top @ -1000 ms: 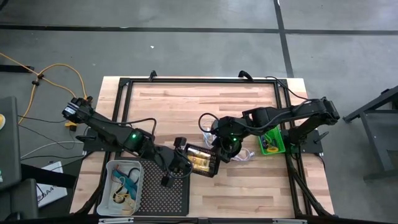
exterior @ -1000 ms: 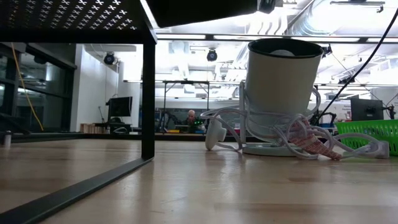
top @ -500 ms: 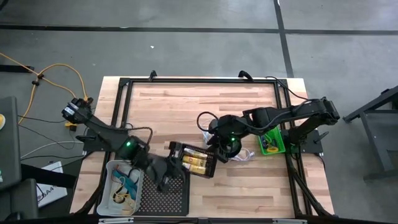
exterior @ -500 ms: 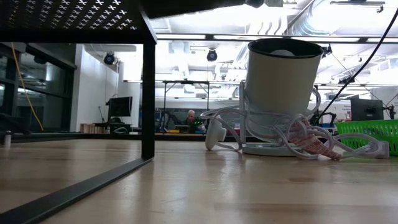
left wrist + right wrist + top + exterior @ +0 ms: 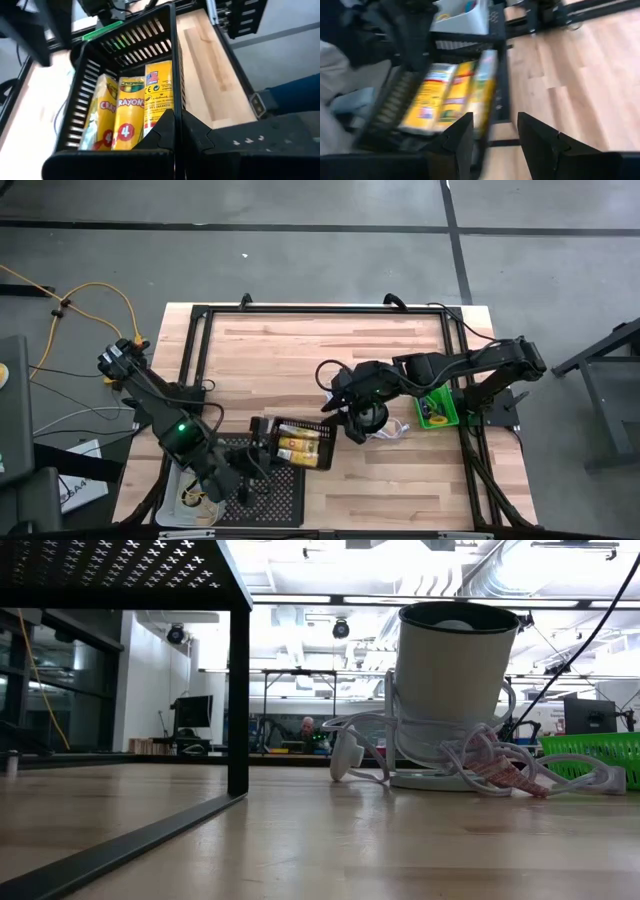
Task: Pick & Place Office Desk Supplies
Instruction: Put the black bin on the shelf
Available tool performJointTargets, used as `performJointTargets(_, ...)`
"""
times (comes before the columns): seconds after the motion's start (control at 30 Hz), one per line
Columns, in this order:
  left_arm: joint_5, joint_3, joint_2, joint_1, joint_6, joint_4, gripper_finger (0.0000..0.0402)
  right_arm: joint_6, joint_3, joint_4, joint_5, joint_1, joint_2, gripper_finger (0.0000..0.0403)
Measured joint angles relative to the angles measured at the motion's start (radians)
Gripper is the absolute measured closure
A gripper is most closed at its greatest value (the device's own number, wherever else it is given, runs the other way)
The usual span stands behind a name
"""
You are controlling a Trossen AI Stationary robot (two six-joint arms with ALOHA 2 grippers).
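A: Where's the task stuff?
B: Yellow crayon packs [image 5: 297, 446] lying side by side in the black slotted plastic tray [image 5: 318, 427], lower centre of the high view. Left wrist view shows the packs [image 5: 125, 116] inside the tray [image 5: 90, 90] too.

A: Left claw?
B: Left gripper [image 5: 179, 131] is pinched shut on the black slotted plastic tray's near end wall; in the high view it [image 5: 262, 454] sits at the tray's left end, lower left of centre.

A: Right claw?
B: Right gripper [image 5: 495, 134] has its fingers partly open, nothing between them, just off the tray's other end. High view puts it [image 5: 345, 425] right of the tray, mid frame.

A: What's around, anything blocking?
B: Black perforated metal tray [image 5: 270, 492] just below the slotted tray at bottom left. White bin [image 5: 190, 498] left of that, mostly hidden under the left arm. Round white-and-black object with a white cord [image 5: 372, 418] under the right arm, right of centre; in the low view it [image 5: 455, 680] fills centre right. Green mesh basket [image 5: 436, 408] further right by the black frame rail. Wooden table [image 5: 320, 350] is bare across the upper half
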Motion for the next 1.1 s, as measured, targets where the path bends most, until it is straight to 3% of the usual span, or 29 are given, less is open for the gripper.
performJointTargets(0.47, 0.004, 0.0, 0.0, -0.098, -0.124, -0.021, 0.0401, -0.183, 0.0, 0.001, 0.285, -0.085, 0.0, 0.0262)
performJointTargets(0.9, 0.001, 0.0, 0.0, -0.199, -0.214, -0.055, 0.0401, -0.124, 0.0, 0.001, 0.285, -0.193, 0.0, 0.0262)
performJointTargets(1.1, -0.06, 0.001, 0.0, -0.229, -0.325, -0.171, 0.0401, -0.124, 0.0, 0.002, 0.289, -0.198, 0.0, 0.0262)
